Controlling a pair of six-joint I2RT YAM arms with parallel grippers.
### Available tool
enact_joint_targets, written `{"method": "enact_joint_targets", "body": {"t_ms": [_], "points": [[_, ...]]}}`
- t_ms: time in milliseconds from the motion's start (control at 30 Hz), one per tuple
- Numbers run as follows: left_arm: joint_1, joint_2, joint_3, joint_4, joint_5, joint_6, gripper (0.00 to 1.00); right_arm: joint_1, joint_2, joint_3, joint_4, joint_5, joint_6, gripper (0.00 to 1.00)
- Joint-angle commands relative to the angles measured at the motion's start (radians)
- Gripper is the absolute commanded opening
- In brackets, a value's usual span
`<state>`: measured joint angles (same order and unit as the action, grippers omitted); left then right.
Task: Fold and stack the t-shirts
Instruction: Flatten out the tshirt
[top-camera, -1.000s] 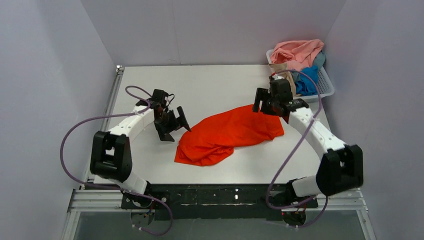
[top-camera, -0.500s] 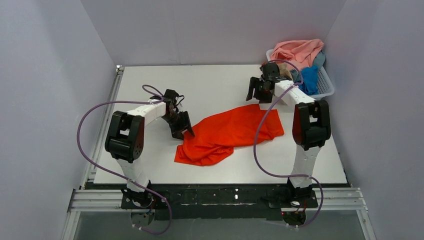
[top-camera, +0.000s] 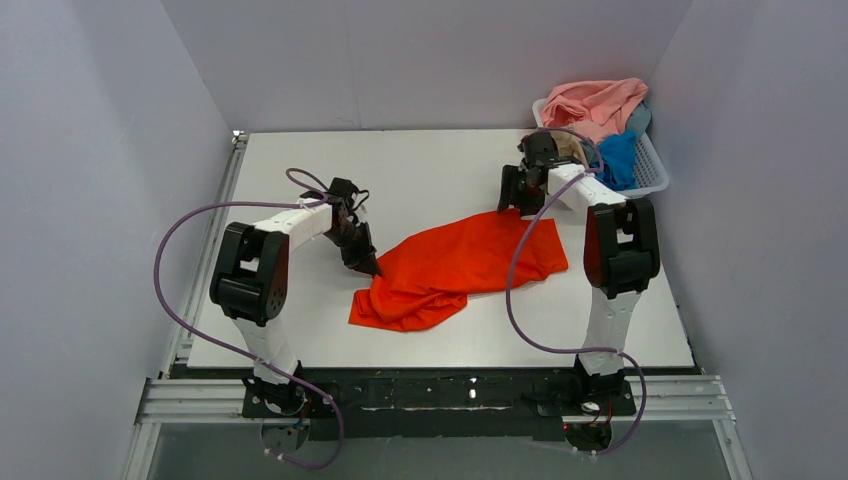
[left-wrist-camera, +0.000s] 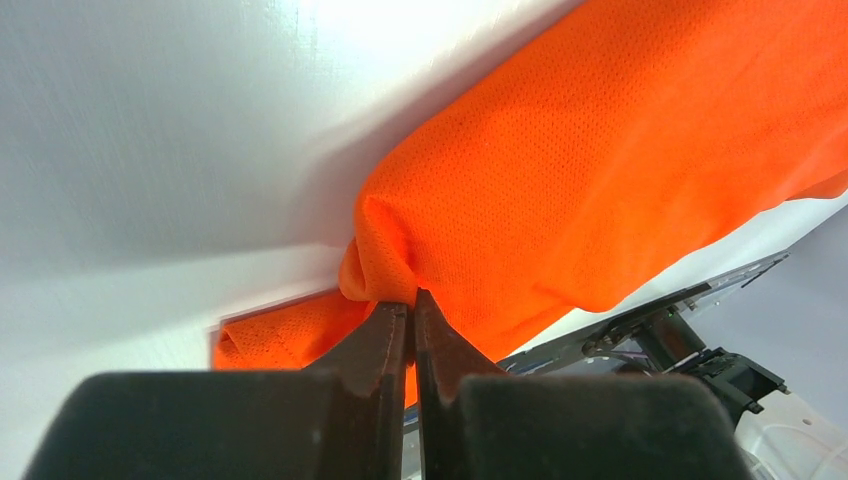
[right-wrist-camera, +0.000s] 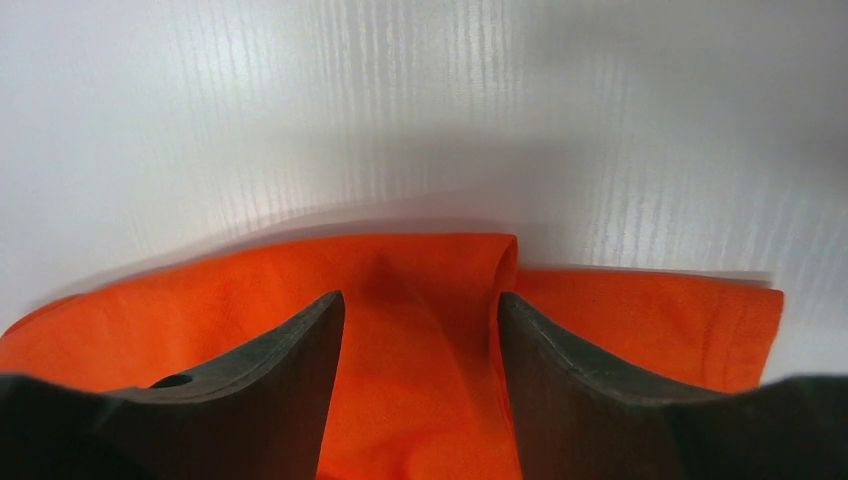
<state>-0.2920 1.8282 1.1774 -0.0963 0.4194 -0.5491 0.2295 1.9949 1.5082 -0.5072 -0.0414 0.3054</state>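
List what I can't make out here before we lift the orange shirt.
- Left wrist view: the left gripper is shut on the orange shirt; its own fingers hide how much cloth they pinch.
- Right wrist view: I cannot tell whether the open right gripper touches the cloth.
- Top view: the right arm covers part of the basket, so the count of piled shirts is unclear.

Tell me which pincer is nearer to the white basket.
Right. The right pincer hangs open over the orange t-shirt at its far edge, a short way left of the basket; the left pincer is much farther off, shut on the t-shirt's left edge.
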Motion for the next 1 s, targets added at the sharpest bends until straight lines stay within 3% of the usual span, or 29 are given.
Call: {"method": "enact_joint_targets", "body": {"t_ms": [0,67,167,200,400,667,867,967], "points": [[-0.007,-0.043,0.015,-0.111,-0.001,0.011,0.00,-0.001,0.012,-0.016,0.018,-0.085,-0.014,0.60],[-0.009,-0.050,0.016,-0.107,-0.005,0.007,0.00,0.001,-0.002,-0.031,0.029,-0.120,-0.006,0.45],[-0.011,-0.094,0.010,-0.102,-0.032,-0.006,0.00,0.008,-0.048,-0.044,0.036,-0.099,-0.009,0.08],[-0.011,-0.122,0.005,-0.095,-0.045,-0.008,0.00,0.009,-0.060,-0.037,0.023,-0.089,-0.010,0.01],[-0.015,-0.357,-0.042,-0.087,-0.129,-0.007,0.00,0.015,-0.281,-0.096,0.013,-0.089,-0.002,0.01],[-0.041,-0.789,-0.043,-0.148,-0.237,0.001,0.00,0.048,-0.772,-0.201,0.031,-0.180,0.014,0.01],[-0.049,-1.056,0.092,-0.166,-0.210,0.029,0.00,0.084,-1.040,-0.087,-0.024,-0.318,0.027,0.01],[-0.050,-1.107,0.211,-0.168,-0.141,0.033,0.00,0.090,-1.114,0.009,-0.053,-0.411,0.046,0.01]]}}
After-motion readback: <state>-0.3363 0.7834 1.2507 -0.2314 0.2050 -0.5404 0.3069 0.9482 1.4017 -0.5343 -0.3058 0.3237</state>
